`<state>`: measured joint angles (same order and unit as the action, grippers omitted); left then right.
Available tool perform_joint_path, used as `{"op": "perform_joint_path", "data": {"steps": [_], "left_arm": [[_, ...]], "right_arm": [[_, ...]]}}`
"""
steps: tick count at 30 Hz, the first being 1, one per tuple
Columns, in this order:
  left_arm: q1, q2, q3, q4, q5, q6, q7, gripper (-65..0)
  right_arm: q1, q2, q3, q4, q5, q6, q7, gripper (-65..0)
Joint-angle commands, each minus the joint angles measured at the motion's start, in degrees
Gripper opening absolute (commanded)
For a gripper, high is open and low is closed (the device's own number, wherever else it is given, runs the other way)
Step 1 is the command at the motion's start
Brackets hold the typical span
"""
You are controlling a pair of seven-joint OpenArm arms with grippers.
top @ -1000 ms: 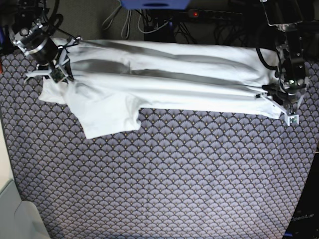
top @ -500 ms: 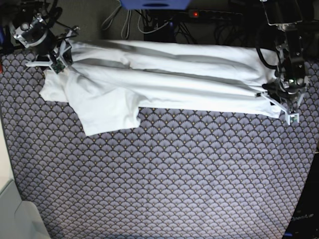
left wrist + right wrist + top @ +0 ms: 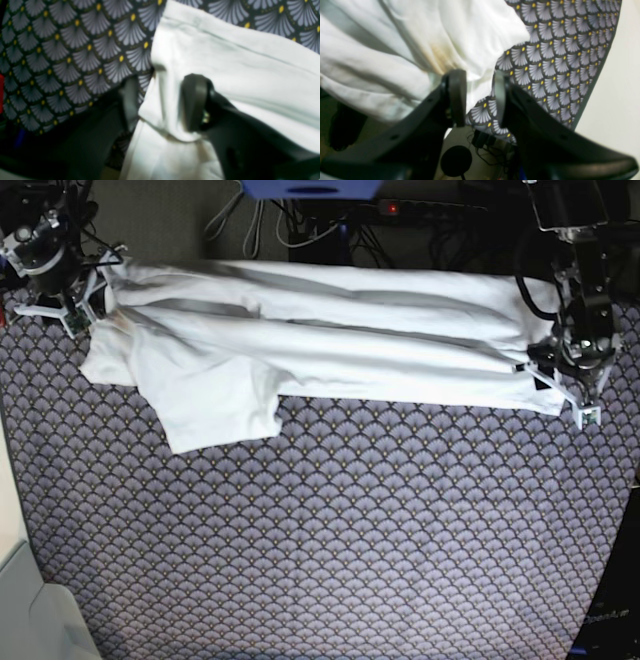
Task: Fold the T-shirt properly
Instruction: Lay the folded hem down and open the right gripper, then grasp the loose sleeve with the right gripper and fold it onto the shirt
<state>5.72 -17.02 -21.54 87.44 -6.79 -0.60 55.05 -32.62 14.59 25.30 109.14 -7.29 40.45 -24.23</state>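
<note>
Patterned cloth of grey fan scales with yellow dots covers the table (image 3: 350, 540), whose near half carries nothing but this covering. Beyond it the T-shirt (image 3: 320, 345), plain white and wrinkled, lies as a long band across the far half of the table, with one sleeve flap hanging toward the viewer at the base view's left. At the band's right end stands the left gripper (image 3: 568, 385); in the left wrist view its jaws are spread, one finger (image 3: 195, 100) above the cloth and the other above the table covering, with a raised ridge of the shirt's edge between them, not pinched. At the band's far left corner the right gripper (image 3: 78, 298) hangs just off the cloth; in the right wrist view its jaws (image 3: 477, 97) stand apart, with the shirt's edge and the patterned covering showing in the gap behind them. Cables (image 3: 300, 225) lie past the table's far edge.
</note>
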Motion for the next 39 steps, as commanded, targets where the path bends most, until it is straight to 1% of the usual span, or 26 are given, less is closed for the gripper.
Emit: {"op": "perform_joint_path", "data": {"steps": [1,4,6,10,11,13,16,19,22,25,29,32,35,39], "left_arm": [[-0.2,-0.8,-0.2,1.1,0.1,0.2,-0.6,-30.9],[-0.1,-1.5,-0.2,1.1,0.1,0.2,-0.6,-30.8],[-0.1,-1.6,-0.2,1.1,0.1,0.2,-0.6,-30.8],[-0.1,-1.7,-0.1,1.0,0.1,0.1,-0.6,-30.5],[-0.1,-1.9,0.1,1.0,0.1,-0.3,-0.5,-30.4],[-0.1,-3.1,2.2,1.0,0.1,-2.9,0.2,-30.4],[-0.2,-3.5,3.4,1.0,0.2,-3.8,1.8,-30.4],[-0.3,-3.5,3.3,1.1,0.2,-3.8,2.1,-30.4],[-0.3,-3.5,3.3,1.1,0.6,-3.8,2.1,-30.4],[-0.2,-3.5,3.3,1.1,0.7,-3.8,2.1,-30.4],[-0.2,-3.5,3.3,1.1,0.8,-3.7,2.1,-30.4],[-0.2,-3.4,3.3,1.1,0.8,-3.7,2.1,-30.4],[-0.2,-3.3,3.3,1.1,0.8,-3.7,2.1,-30.4],[-0.3,-3.2,3.3,1.1,0.8,-3.7,2.1,-30.4]], "right_arm": [[-0.2,0.8,0.5,1.1,0.5,-0.4,0.9,-44.4],[0.3,0.8,1.6,1.8,0.6,-0.4,0.9,-44.4],[0.4,0.8,1.3,3.5,0.7,-0.4,0.8,-44.4],[5.4,0.7,-3.0,4.7,0.6,-0.4,0.6,-43.2],[7.3,0.7,-3.9,4.7,0.6,-0.4,-0.6,-41.1],[11.9,0.7,-6.5,4.7,0.7,-0.4,-4.7,-35.7],[20.7,0.6,-10.4,3.0,0.7,-0.4,-12.9,-29.0],[28.9,0.5,-14.3,-0.7,0.7,-0.4,-19.1,-26.2],[36.2,0.5,-17.6,-7.6,0.7,-0.4,-22.9,-24.8],[40.9,0.4,-20.1,-15.7,0.7,-0.4,-22.9,-24.8],[44.5,0.3,-23.2,-24.6,0.8,-0.4,-22.2,-24.8],[45.7,-0.9,-23.5,-30.2,0.8,-0.4,-18.9,-25.0],[46.5,-1.2,-23.5,-34.4,0.8,-0.4,-15.0,-25.0],[48.4,-1.2,-23.6,-41.0,0.8,-0.4,-12.5,-25.2]]}}
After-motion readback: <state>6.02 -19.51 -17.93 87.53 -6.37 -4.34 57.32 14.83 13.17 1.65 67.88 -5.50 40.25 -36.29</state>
